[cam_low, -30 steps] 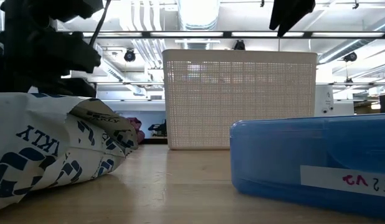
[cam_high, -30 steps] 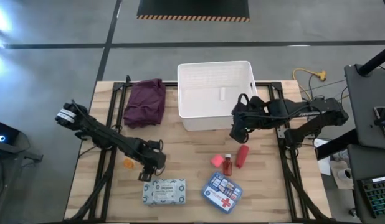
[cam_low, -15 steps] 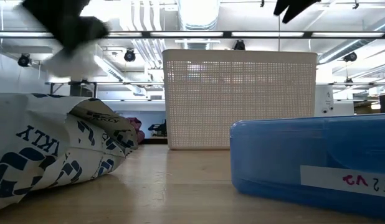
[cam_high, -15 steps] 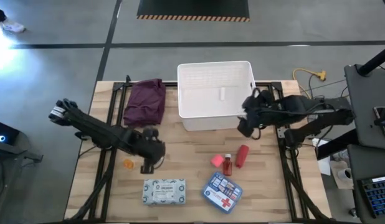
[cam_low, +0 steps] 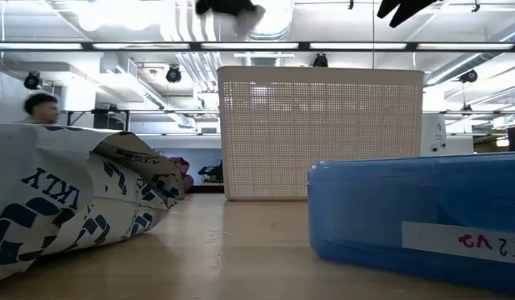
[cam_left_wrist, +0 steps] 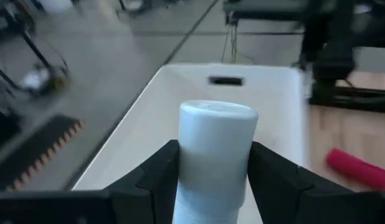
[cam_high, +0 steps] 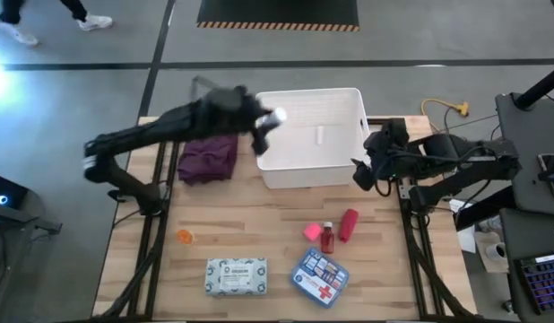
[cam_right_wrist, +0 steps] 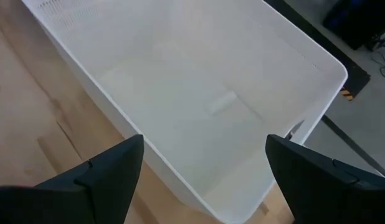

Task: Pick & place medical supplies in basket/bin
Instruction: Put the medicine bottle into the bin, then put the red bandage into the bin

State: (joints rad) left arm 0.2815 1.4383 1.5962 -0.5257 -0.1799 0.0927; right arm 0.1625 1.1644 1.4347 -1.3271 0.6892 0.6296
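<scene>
My left gripper [cam_high: 264,130] hangs above the left rim of the white ribbed bin [cam_high: 299,175], shut on a white bottle [cam_high: 277,116]. The left wrist view shows that bottle [cam_left_wrist: 214,149] over the bin's inside [cam_left_wrist: 276,106]. My right gripper [cam_high: 365,172] is open beside the bin's right near corner, and its wrist view looks into the bin [cam_right_wrist: 199,81]. A small white item [cam_high: 319,135] lies in the bin. On the table lie a red tube [cam_high: 349,224], a red bottle [cam_high: 327,239], a pink cap [cam_high: 310,231], an orange cap [cam_high: 185,236], a patterned packet [cam_high: 235,275] and a blue first-aid box [cam_high: 319,277]. My left gripper pinches the white bottle by its body [cam_left_wrist: 211,180] between the two fingers [cam_left_wrist: 158,177], one on either side. The fingers reach in from the table's left. The bottle's flat end [cam_left_wrist: 217,111] sticks out past the fingertips. The bottle is lifted clear, above the bin.
A purple folded cloth [cam_high: 208,146] lies left of the bin, under the left arm. In the low view the packet [cam_low: 66,200] and the blue box [cam_low: 416,217] stand close in front, with the bin [cam_low: 320,133] behind them. A person walks on the floor beyond the table [cam_high: 44,18].
My left gripper has risen from the table near the packet and orange cap and swung toward the far edge and right, to the bin's left rim, carrying the white bottle. My right gripper has drawn back toward the table's right edge, away from the red tube.
</scene>
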